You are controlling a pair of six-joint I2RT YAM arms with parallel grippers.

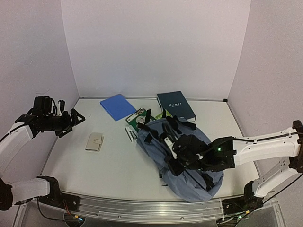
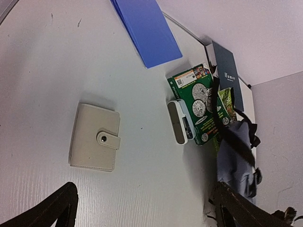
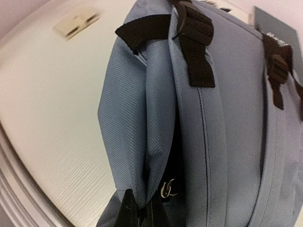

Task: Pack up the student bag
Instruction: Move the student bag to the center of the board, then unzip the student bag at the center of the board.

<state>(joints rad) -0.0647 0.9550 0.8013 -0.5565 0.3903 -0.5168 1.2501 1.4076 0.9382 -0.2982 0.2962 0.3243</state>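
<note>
In the right wrist view the backpack (image 3: 227, 142) runs off the right and bottom edges. The right gripper (image 3: 139, 210) shows only as dark tips at the bottom edge, closed on a fold of fabric. The wallet (image 3: 75, 22) there is a blur; the dark book (image 3: 279, 28) is clipped by the corner. From above, the backpack hides part of the green book (image 1: 137, 118). In the left wrist view the top edge cuts the blue folder (image 2: 147, 28), and the bottom edge cuts the left gripper (image 2: 144, 203).

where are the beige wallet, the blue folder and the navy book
beige wallet (image 2: 90, 142), left wrist view, front cover
blue folder (image 1: 118, 106), top external view, cover's middle
navy book (image 1: 177, 109), top external view, cover below title
</note>
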